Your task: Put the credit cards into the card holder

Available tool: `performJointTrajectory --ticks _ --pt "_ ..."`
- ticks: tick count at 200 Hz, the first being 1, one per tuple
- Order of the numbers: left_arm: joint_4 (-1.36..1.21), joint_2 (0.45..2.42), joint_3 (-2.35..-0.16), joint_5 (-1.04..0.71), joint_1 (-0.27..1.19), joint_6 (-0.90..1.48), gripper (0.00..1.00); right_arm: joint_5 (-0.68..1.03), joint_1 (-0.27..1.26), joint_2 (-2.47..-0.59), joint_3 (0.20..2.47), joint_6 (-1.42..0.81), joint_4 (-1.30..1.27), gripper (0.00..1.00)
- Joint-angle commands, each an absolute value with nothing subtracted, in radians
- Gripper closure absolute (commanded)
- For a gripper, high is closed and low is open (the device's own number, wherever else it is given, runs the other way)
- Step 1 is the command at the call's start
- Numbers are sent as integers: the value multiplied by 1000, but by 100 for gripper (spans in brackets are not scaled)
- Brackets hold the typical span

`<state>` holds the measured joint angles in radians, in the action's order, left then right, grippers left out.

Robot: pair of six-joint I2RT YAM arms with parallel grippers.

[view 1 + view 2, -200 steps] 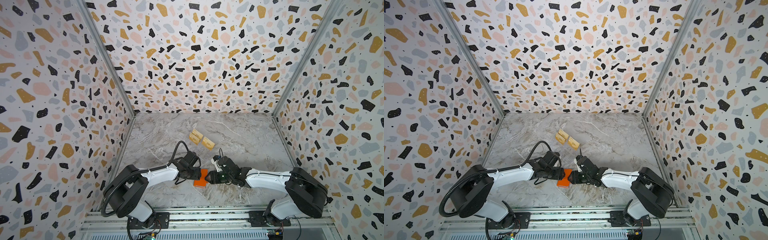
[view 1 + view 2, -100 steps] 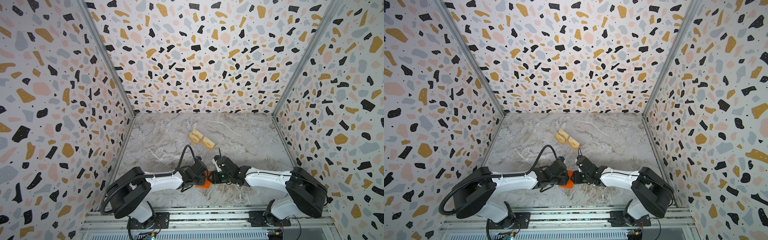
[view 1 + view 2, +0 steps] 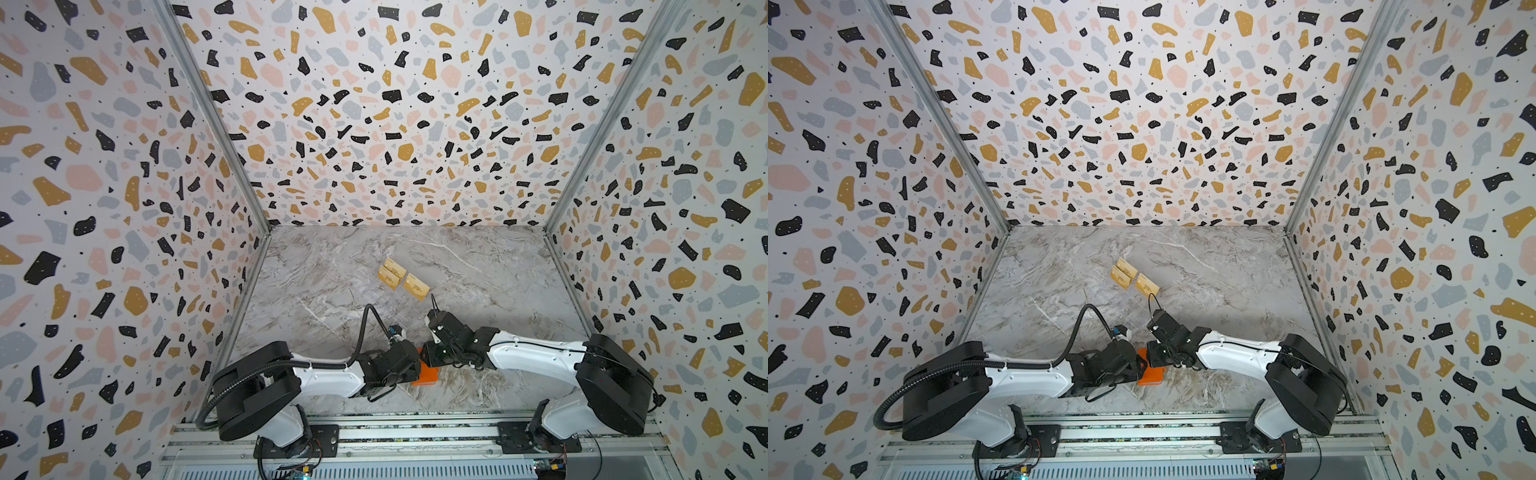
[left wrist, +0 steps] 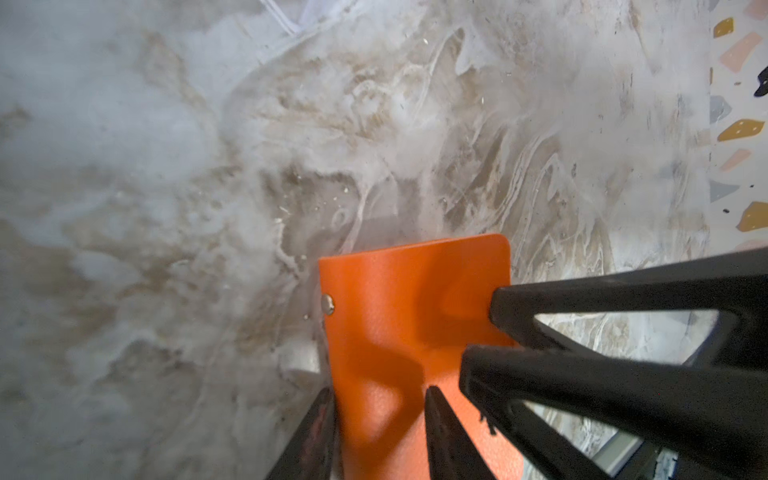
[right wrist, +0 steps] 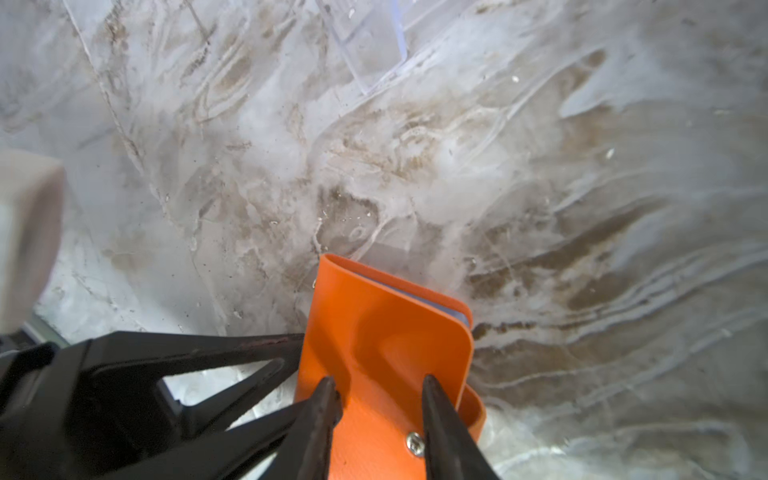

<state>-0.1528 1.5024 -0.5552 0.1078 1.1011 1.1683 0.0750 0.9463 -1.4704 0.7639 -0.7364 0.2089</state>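
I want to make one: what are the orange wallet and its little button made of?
The orange card holder looks like grained faux leather or soft plastic: matte, pebbled, bending smoothly. Its snap button looks like shiny metal, glinting silver.

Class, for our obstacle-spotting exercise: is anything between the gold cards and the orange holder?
On the table, only the clear rack by the gold cards. At the card holder, the cover is barely open over the sleeves, with the left gripper and right gripper at it.

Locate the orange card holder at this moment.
In both top views the card holder sits front centre on the table, between the left gripper and right gripper; the gold credit cards lie farther back.
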Motion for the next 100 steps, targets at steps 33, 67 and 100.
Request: performJointTrajectory --ticks 33,67,100 --pt "28 1628 -550 93 1154 1243 61 -61 973 -1360 784 -740 341 59" --pt "85 1643 -580 108 1169 1213 61 -42 962 -1347 745 -752 342 58" --pt "164 1630 -605 149 1169 1191 60 -21 961 -1309 674 -778 329 58"
